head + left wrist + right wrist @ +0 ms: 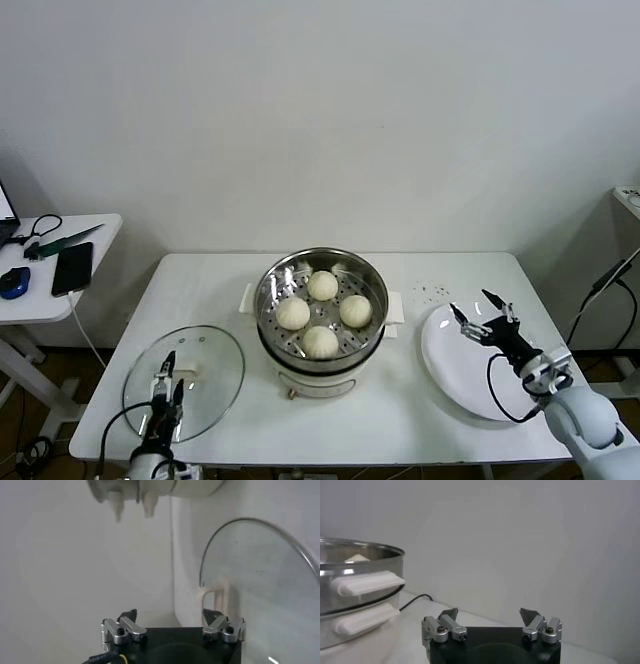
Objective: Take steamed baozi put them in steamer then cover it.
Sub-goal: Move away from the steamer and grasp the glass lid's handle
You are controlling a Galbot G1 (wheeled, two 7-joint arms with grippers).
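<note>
Sitting in steamer (322,345): 4 baozi (322,285); cover (184,380) beside; both hands (483,311) (169,377) spread apart.

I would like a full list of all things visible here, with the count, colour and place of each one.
steamed baozi: four, cream-white, inside the steamer on its perforated tray.
steamer: one, shiny steel on a white base, centre of the table.
cover: one, clear glass with a white handle, flat on the table to the left of the steamer.
plate: one, white, nothing on it, to the right of the steamer.
table: one, white, carries all of the above.
side table: one, white, far left, holding a black phone, a blue mouse and cables.
left gripper: one, black and silver, open, over the cover's near edge.
right gripper: one, black and silver, open, above the plate.
</note>
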